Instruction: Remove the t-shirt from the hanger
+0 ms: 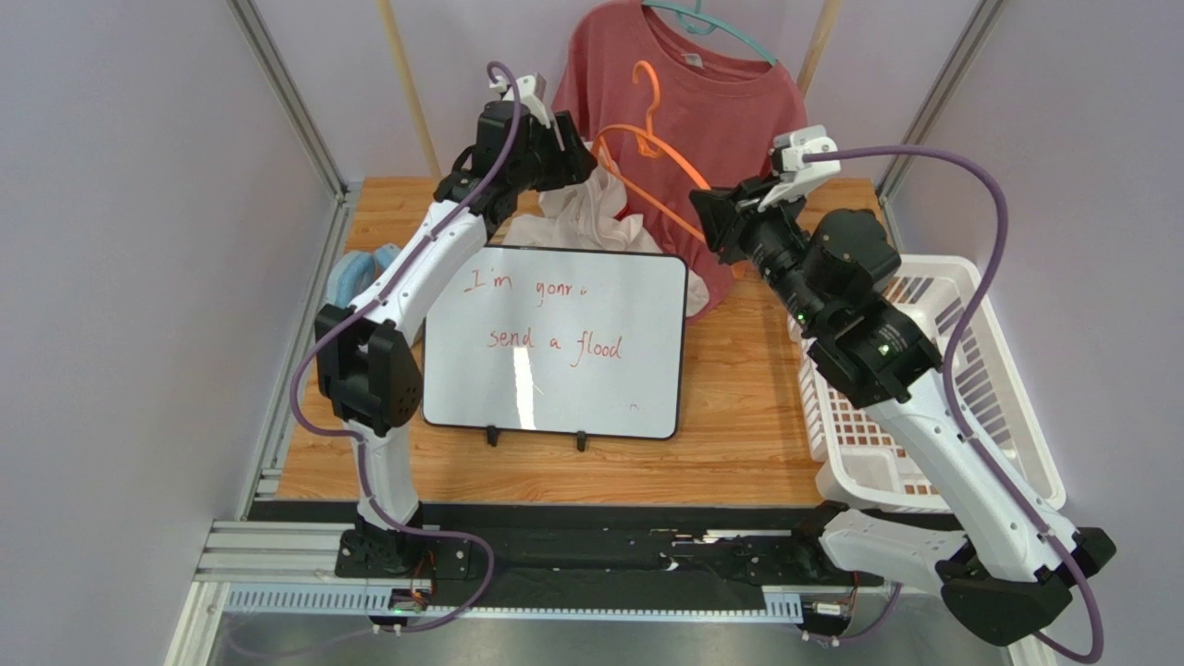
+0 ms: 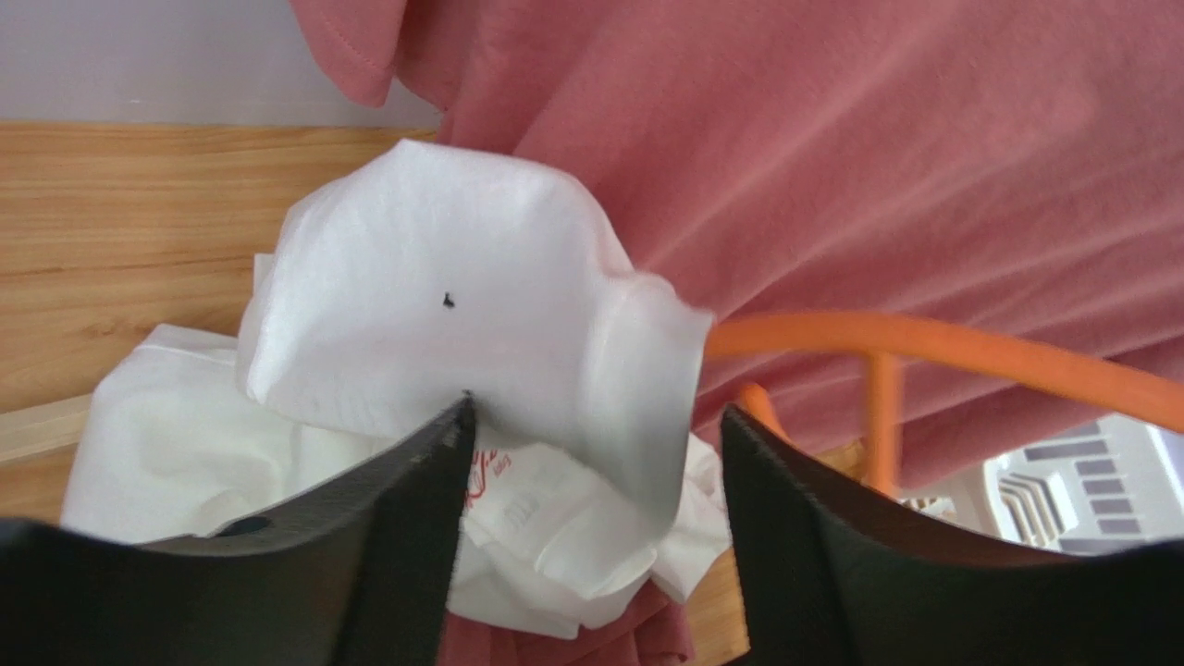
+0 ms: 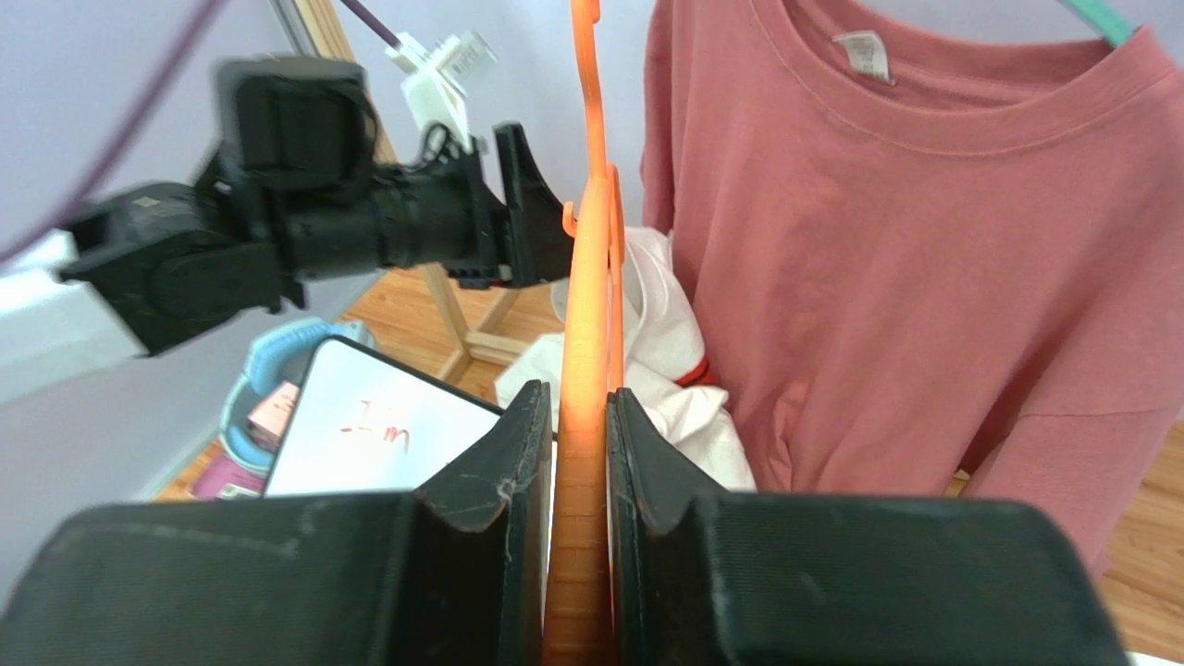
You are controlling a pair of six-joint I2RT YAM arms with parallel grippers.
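A white t-shirt (image 1: 591, 215) (image 2: 445, 305) (image 3: 667, 347) lies bunched at the back of the table, by an orange hanger (image 1: 653, 146) (image 2: 945, 347) (image 3: 584, 278). My right gripper (image 1: 709, 222) (image 3: 573, 396) is shut on the hanger's curved shoulder and holds it up on edge. My left gripper (image 1: 581, 160) (image 2: 598, 416) stands open over the white cloth. A fold of cloth sits between its jaws, against the left finger. Behind, a red t-shirt (image 1: 709, 97) (image 2: 903, 139) (image 3: 903, 250) hangs on a teal hanger (image 1: 723, 31) (image 3: 1112, 21).
A whiteboard (image 1: 556, 340) with red writing stands propped in the middle of the wooden table (image 1: 737, 416). A white slotted basket (image 1: 973, 361) sits at the right edge under my right arm. A blue object (image 1: 355, 271) lies at the left edge.
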